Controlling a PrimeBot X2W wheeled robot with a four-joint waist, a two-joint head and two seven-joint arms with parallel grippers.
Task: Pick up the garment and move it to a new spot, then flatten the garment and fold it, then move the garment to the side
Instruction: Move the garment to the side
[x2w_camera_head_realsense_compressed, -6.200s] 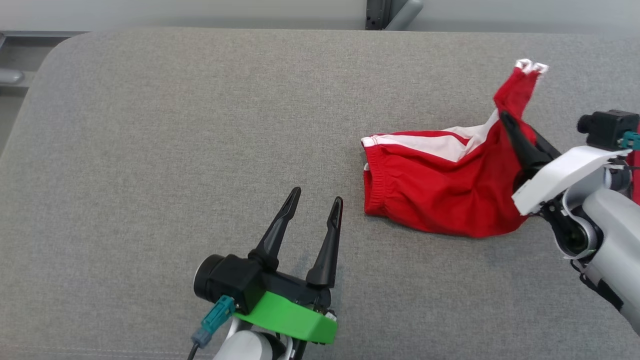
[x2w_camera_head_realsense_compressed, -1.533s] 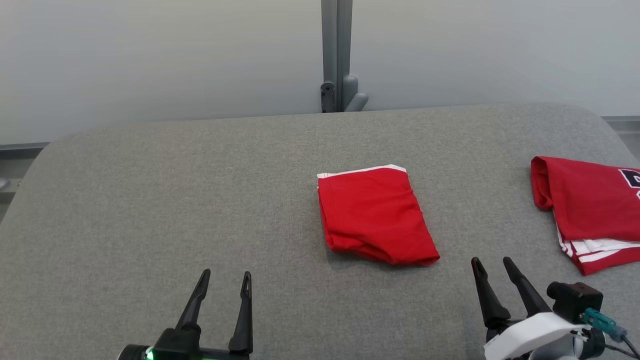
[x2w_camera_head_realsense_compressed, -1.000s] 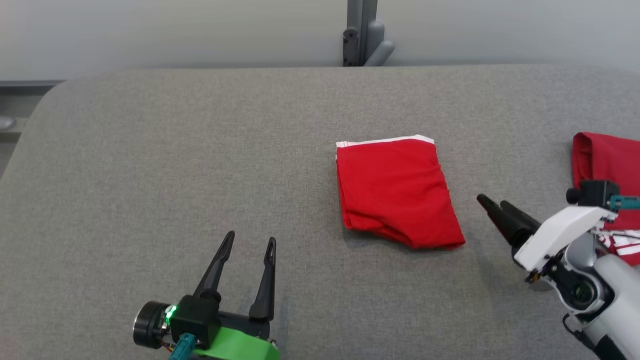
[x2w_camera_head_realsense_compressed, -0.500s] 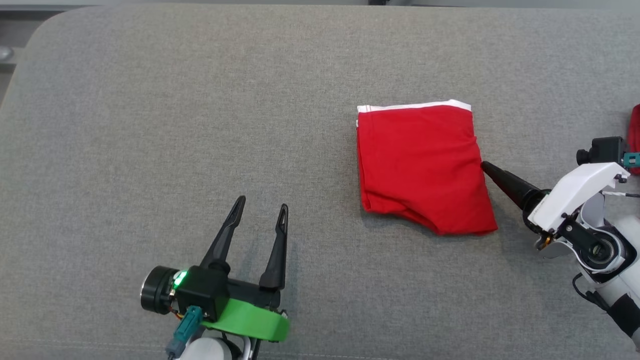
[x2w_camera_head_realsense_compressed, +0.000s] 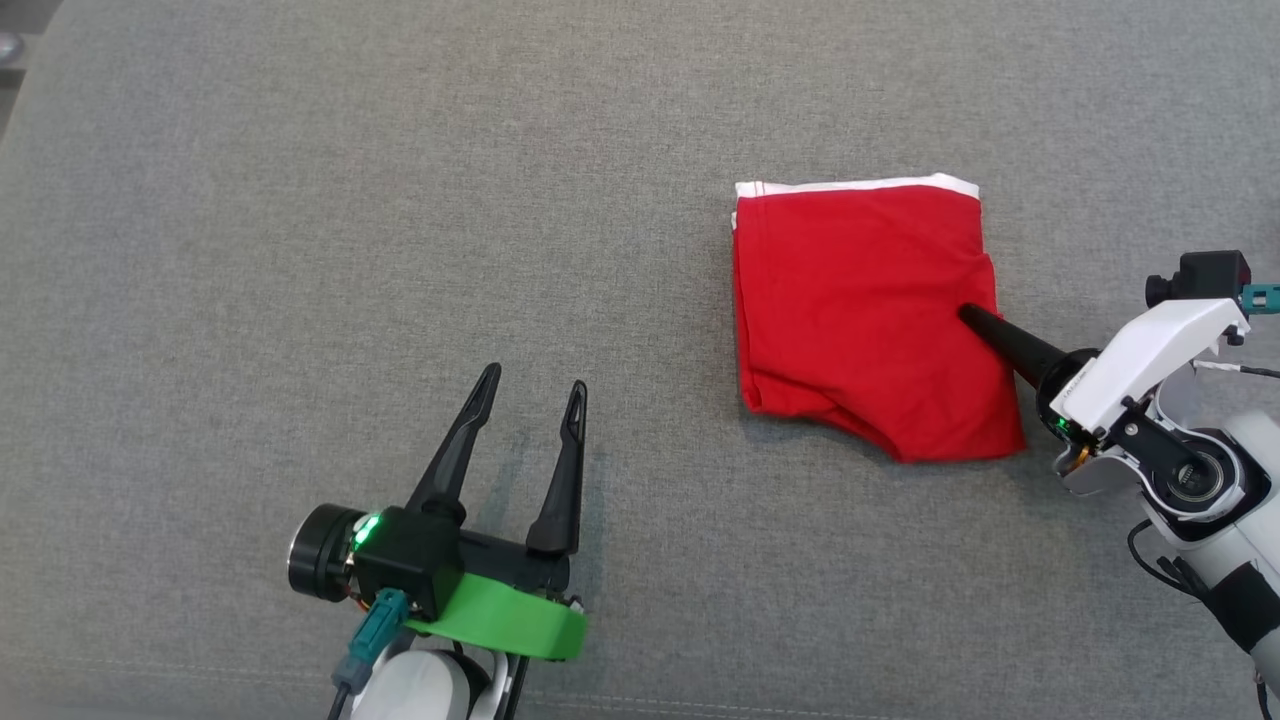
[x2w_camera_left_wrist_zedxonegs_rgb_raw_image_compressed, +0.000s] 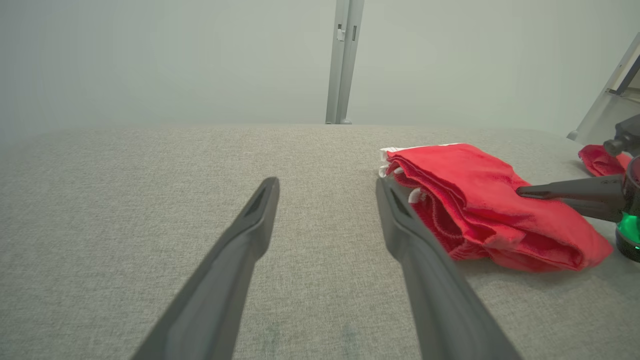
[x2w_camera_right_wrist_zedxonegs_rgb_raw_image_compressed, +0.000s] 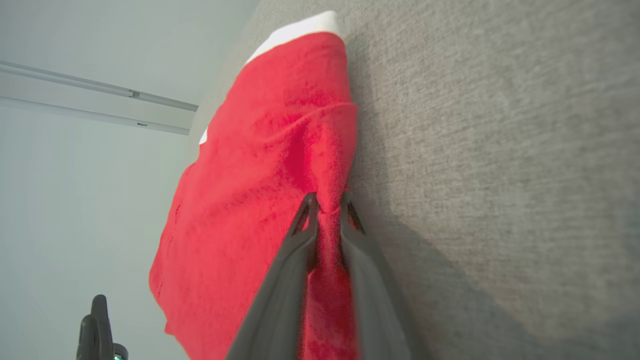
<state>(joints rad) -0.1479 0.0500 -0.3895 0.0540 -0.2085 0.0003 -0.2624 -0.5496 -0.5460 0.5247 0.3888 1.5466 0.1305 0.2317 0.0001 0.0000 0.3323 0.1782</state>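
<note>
The folded red garment (x2w_camera_head_realsense_compressed: 860, 310) lies right of centre in the head view, on the grey padded surface (x2w_camera_head_realsense_compressed: 300, 200). The right gripper (x2w_camera_head_realsense_compressed: 968, 316) reaches in low from the right and pinches a ridge of cloth at the garment's right edge, probably to slide it aside. The left gripper (x2w_camera_head_realsense_compressed: 532, 385) sits spread wide at lower left, well apart from the cloth.

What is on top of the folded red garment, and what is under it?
On top, the right gripper pinches a ridge of cloth near the edge of the garment. Beneath lies the grey surface; whatever the cloth covers cannot be seen.
</note>
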